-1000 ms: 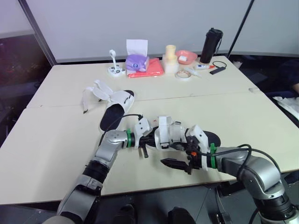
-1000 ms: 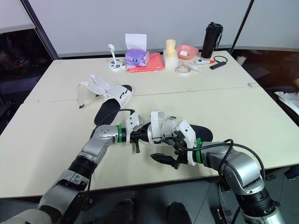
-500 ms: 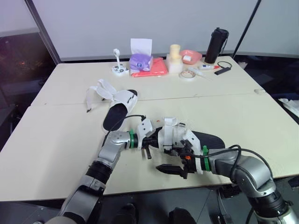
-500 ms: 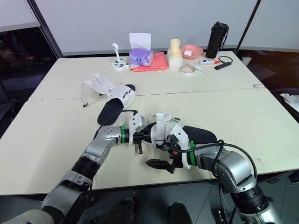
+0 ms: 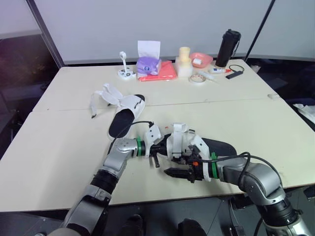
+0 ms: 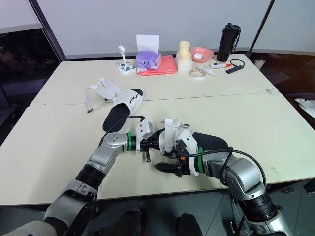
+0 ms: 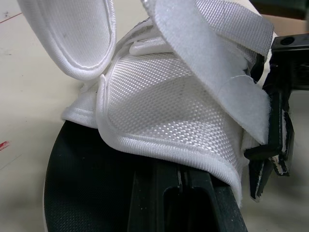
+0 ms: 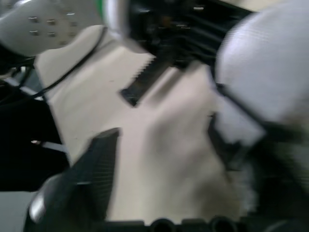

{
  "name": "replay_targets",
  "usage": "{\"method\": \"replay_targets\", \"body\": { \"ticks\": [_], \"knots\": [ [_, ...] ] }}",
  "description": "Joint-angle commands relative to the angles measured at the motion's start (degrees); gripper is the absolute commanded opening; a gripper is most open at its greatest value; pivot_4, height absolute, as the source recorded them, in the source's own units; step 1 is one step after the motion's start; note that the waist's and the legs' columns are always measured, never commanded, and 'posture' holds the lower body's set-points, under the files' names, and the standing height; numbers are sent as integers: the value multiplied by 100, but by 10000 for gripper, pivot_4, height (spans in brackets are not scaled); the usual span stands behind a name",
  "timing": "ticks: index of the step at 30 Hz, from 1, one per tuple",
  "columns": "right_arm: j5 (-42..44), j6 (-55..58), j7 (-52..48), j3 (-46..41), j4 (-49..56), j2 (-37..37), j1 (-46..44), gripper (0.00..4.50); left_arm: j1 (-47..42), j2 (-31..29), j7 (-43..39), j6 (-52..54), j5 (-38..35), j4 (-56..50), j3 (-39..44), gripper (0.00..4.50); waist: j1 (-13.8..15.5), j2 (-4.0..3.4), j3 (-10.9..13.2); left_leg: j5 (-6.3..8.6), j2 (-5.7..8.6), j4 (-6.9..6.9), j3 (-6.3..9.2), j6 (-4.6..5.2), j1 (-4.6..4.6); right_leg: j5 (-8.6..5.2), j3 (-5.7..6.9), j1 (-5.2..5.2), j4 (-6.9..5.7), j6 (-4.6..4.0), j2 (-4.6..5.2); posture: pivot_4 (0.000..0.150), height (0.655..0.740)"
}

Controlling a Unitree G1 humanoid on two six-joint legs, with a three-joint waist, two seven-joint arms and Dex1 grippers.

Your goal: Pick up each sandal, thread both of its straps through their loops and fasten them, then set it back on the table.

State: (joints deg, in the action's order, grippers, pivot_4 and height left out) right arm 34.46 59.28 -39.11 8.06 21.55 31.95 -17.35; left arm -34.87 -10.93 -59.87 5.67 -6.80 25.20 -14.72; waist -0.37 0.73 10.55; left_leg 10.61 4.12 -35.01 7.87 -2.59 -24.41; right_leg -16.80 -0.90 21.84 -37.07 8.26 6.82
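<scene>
A sandal with a black sole [image 5: 219, 146] and white straps [image 5: 179, 141] lies near the table's front edge. My left gripper [image 5: 160, 147] is at its toe end, shut on the sandal under the white upper [image 7: 169, 116]. My right gripper [image 5: 172, 172] is just in front of the straps, pointing left, and stands open. One of its fingers [image 7: 270, 145] is against the loose strap end [image 7: 227, 82]. The second sandal [image 5: 125, 105] lies further back on the left, with its white straps [image 5: 101, 96] spread loose on the table.
Along the far edge stand a tissue box [image 5: 147, 63], a red pad [image 5: 158, 73], a cream cup stack [image 5: 184, 61], a pink bowl [image 5: 199, 60], a tape roll [image 5: 199, 78] and a black bottle [image 5: 228, 46]. The table's front edge [image 5: 147, 194] runs just under my right gripper.
My right gripper has barely moved beside the sandal's straps, but has closed partway. My left gripper has kept its hold. The camera shifted a little early on.
</scene>
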Motion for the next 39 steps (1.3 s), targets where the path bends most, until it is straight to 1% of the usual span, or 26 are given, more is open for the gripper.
{"method": "replay_targets", "body": {
  "ticks": [1, 3, 4, 11, 14, 20, 28, 31, 34, 38, 39],
  "knots": [
    [48, 15, 51, -172, 34, 9, -99, 11460, 129, 26, -60, 83, 125, 131, -223, 0, 3, 0, 0, 0, 0, 0, 0, 0, 0, 0, 0, 0, 0, 0, 0, 1500, 7400],
    [61, 21, 51, -183, 11, 26, -97, 778, 129, 38, -58, 80, 126, 131, -225, 0, -4, 0, 0, 0, 0, 0, 0, 0, 0, 0, 0, 0, 0, 0, 0, 1500, 7400],
    [65, 34, 56, -190, -1, 32, -94, 296, 132, 42, -60, 77, 126, 128, -227, 0, -4, 0, 0, 0, 0, -1, 0, 0, 0, 0, 0, -1, 0, 0, 0, 1500, 7400],
    [197, 213, -50, -160, 47, 130, -7, 296, 107, 66, -49, 59, 132, 157, -219, 0, 8, 0, 0, 0, 0, -2, 0, 0, 1, 0, 0, -2, 1, 0, 0, 1500, 7400],
    [301, 354, -240, -5, 205, 283, 189, 296, 77, 79, -33, 48, 136, 190, -207, 0, 46, 0, 0, 0, 0, -1, -1, 0, 0, 0, 1, -2, 1, 0, 0, 1500, 7400],
    [269, 145, -990, 555, 795, 1133, 764, 296, 30, 82, -28, 20, 138, 247, -189, 0, 102, 1, 0, 2, 0, 2, -11, 1, -1, -2, 2, -1, 6, 2, 0, 1500, 7400],
    [167, -533, -1996, 655, 1236, 2205, 918, 296, 20, 27, -58, 20, 156, 284, -193, 0, 113, 4, 0, 3, -1, 0, -19, 0, -3, -5, 6, -5, 11, 7, 2, 1500, 7400],
    [193, -719, -2222, 623, 1464, 2470, 959, 296, 39, 11, -60, 16, 200, 290, -223, 0, 121, 4, 1, 6, -1, 1, -19, 3, -4, -7, 8, -8, 15, 10, 3, 1500, 7400],
    [285, -835, -2313, 406, 1658, 2602, 827, 296, 67, -5, -60, -5, 255, 281, -305, 0, 127, 4, 1, 8, 0, 1, -19, 6, -6, -8, 11, -12, 25, 11, 6, 1500, 7400],
    [600, -746, -2372, -40, 1598, 2594, 206, 296, 44, -55, -27, -123, 389, 357, -448, 0, 112, 4, 1, 10, -1, 1, -18, 8, -6, -7, 13, -23, 48, 11, 6, 1500, 7400],
    [695, -683, -2393, -141, 1465, 2557, -94, 296, 41, -72, -28, -153, 435, 379, -497, 0, 111, 4, 1, 10, -2, 0, -16, 8, -4, -7, 16, -27, 52, 11, 5, 1500, 7400]
  ]
}}
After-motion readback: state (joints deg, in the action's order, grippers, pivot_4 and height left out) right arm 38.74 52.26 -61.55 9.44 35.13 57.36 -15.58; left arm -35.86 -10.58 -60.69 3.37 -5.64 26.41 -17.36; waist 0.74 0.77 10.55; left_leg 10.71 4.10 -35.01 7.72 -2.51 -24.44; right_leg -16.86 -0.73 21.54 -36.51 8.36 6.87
